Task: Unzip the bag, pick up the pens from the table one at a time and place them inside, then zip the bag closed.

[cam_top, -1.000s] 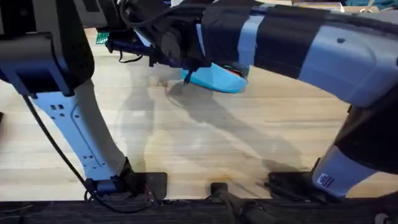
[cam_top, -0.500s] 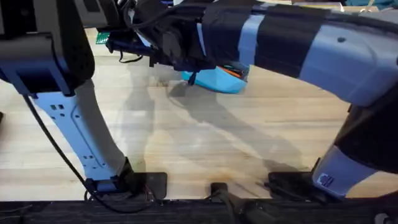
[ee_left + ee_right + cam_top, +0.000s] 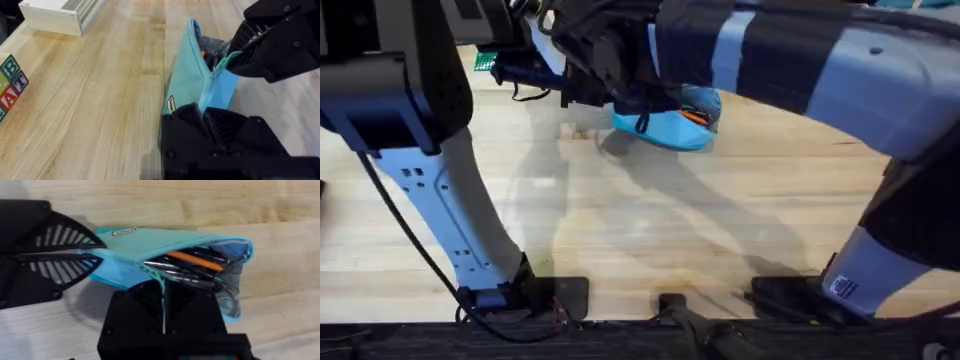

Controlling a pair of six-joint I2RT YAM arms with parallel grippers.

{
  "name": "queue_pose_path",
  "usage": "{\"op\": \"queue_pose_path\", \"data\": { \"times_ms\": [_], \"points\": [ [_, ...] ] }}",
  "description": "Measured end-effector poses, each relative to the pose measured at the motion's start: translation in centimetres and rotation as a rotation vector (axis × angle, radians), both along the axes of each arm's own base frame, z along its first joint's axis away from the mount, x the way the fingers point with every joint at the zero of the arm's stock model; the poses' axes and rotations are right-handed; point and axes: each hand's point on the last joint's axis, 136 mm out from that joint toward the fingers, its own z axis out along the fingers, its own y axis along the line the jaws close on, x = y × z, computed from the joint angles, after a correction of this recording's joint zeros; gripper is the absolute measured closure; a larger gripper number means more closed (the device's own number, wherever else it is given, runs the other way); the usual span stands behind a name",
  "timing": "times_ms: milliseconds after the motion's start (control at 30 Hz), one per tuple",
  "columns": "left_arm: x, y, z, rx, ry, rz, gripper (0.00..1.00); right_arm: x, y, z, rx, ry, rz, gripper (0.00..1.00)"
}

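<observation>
The light blue bag (image 3: 665,131) lies on the table (image 3: 650,235) at the far middle, its right end gaping. Inside the mouth lie the pens: an orange one (image 3: 194,260) over a black one (image 3: 175,271). My right gripper (image 3: 163,294) reaches across from the right and is shut on the teal zipper pull (image 3: 162,284), partway along the zipper. My left gripper (image 3: 199,114) is shut on the bag's (image 3: 186,85) closed end. In the left wrist view the right gripper (image 3: 235,57) holds the pull by the open mouth.
A white box (image 3: 60,12) stands at the far edge of the table, right of the middle. Alphabet blocks (image 3: 9,86) sit near the far edge, at the middle. The right arm (image 3: 800,70) spans the upper overhead view, covering much of the bag. Bare tabletop lies in front of the bag.
My right gripper has slid to the right along the bag with the zipper pull in it. The left gripper has kept its hold on the bag's end.
</observation>
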Motion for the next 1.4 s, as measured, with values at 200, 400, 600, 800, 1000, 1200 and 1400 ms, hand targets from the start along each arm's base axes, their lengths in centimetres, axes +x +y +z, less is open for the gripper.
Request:
{"op": "queue_pose_path", "data": {
  "times_ms": [200,400,600,800,1000,1200,1400],
  "points": [
    [0.0,0.0,0.0,0.000,0.000,-0.001,0.958,-0.1,-0.8,-0.2,-0.012,0.027,-0.014,0.971],
    [0.0,-0.1,0.0,0.000,0.001,-0.003,0.959,-0.3,-1.0,0.0,-0.013,0.033,-0.016,0.971],
    [0.0,-0.2,0.1,-0.008,-0.001,-0.002,0.959,-0.6,-1.3,1.3,0.046,0.043,-0.028,0.971],
    [0.0,-0.2,0.1,-0.007,-0.004,-0.002,0.959,-0.2,-2.9,0.7,0.093,0.118,-0.079,0.971],
    [0.0,-0.2,0.1,-0.006,-0.004,-0.002,0.959,-1.0,-4.8,0.0,0.104,0.221,-0.126,0.971],
    [0.0,-0.2,0.1,-0.006,-0.005,-0.002,0.959,-1.5,-6.6,-0.3,0.089,0.282,-0.165,0.971],
    [0.1,0.0,0.0,-0.002,-0.008,0.000,0.959,-1.8,-8.4,-0.3,0.061,0.315,-0.204,0.971]
  ]
}}
